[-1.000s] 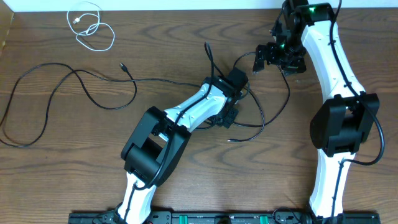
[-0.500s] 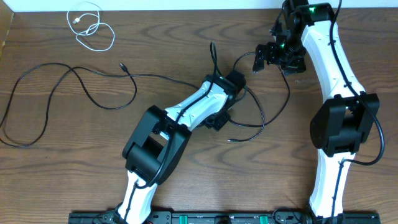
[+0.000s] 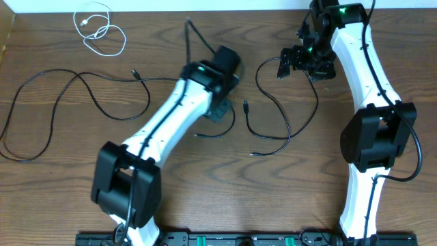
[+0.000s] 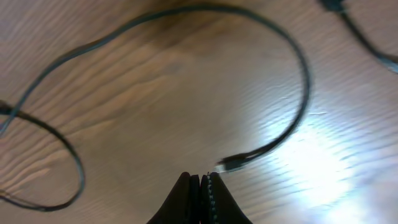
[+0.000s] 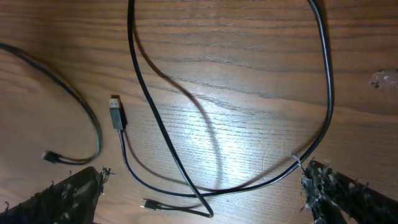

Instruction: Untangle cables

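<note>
At the far left of the wooden surface (image 3: 68, 178), a long black cable (image 3: 82, 77) lies in loose curves. One small plug end lies bare, and one strand runs right until the left arm (image 3: 171, 116) hides it. Behind it, in the back left corner, the white cable (image 3: 102, 29) sits coiled by itself, well apart from the black ones.

The left arm reaches diagonally to the middle of the surface. The left hand (image 3: 220, 109) is clenched, with its two fingers pressed flat together in the left wrist view (image 4: 200, 179). A curved black cable (image 3: 231, 123) (image 4: 303, 81) sweeps round below it, and its small plug end lies just beside the fingertips. The view is blurred, so I cannot tell whether anything is pinched between them.

Just to the right lies a looped black cable (image 3: 247, 119) (image 5: 121, 149). Its flat plug (image 3: 246, 106) (image 5: 115, 113) points to the back, and that end bends into a hook towards the front.

The same cable's other end crosses over that hook, and the loop hangs in a wide U shape.

The right hand (image 3: 300, 65) (image 5: 205, 193) hovers over this loop, released and spread wide, grasping nothing. One strand of the loop passes just beside its right-side finger (image 5: 348, 193) in the right wrist view.
</note>
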Controlling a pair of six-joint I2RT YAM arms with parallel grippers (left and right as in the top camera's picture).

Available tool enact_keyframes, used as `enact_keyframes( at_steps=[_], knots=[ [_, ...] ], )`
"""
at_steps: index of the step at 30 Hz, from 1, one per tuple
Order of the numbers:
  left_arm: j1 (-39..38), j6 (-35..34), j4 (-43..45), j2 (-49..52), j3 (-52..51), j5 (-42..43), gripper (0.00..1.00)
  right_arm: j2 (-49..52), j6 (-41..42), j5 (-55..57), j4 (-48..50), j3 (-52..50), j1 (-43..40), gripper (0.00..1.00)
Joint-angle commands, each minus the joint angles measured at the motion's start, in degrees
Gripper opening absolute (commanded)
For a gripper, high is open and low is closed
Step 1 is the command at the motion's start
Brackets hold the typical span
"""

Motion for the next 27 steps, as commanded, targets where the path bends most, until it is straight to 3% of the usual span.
enact_keyframes(
  at_steps=[1,5,7,9,11,18,23,25,27],
  knots=[
    [2.3,5.0,-0.3,-0.2,1.0,-0.7,0.07,-0.1,-0.7,0.0,0.4,0.3,0.5,0.99],
    [2.9,4.5,-0.3,-0.1,0.8,6.6,0.08,-0.1,-0.7,0.0,0.8,0.3,0.5,0.99],
    [2.6,3.0,-0.1,0.3,0.5,10.6,0.27,-0.1,-0.7,0.0,0.9,0.3,0.5,0.99],
    [2.2,0.5,0.9,1.0,-0.2,13.3,0.62,-0.1,-0.7,0.0,0.9,0.3,0.5,0.99],
    [1.9,-1.7,2.9,1.7,-1.4,13.9,0.72,-0.1,-0.7,0.0,0.9,0.3,0.5,0.99],
    [1.7,-12.7,10.6,6.1,-2.3,13.9,0.72,-0.1,-0.7,0.0,0.7,0.3,0.6,0.99],
    [1.3,-14.8,12.7,10.4,-2.3,13.9,0.72,-0.1,-0.7,0.0,0.5,0.3,0.6,0.99],
    [0.9,-15.8,12.7,11.5,-2.3,13.9,0.65,-0.1,-0.7,0.0,0.5,0.3,0.6,0.99],
    [0.2,-16.7,12.7,12.1,-2.3,13.9,0.65,-0.1,-0.7,0.0,0.6,0.3,0.6,0.99]
  ],
)
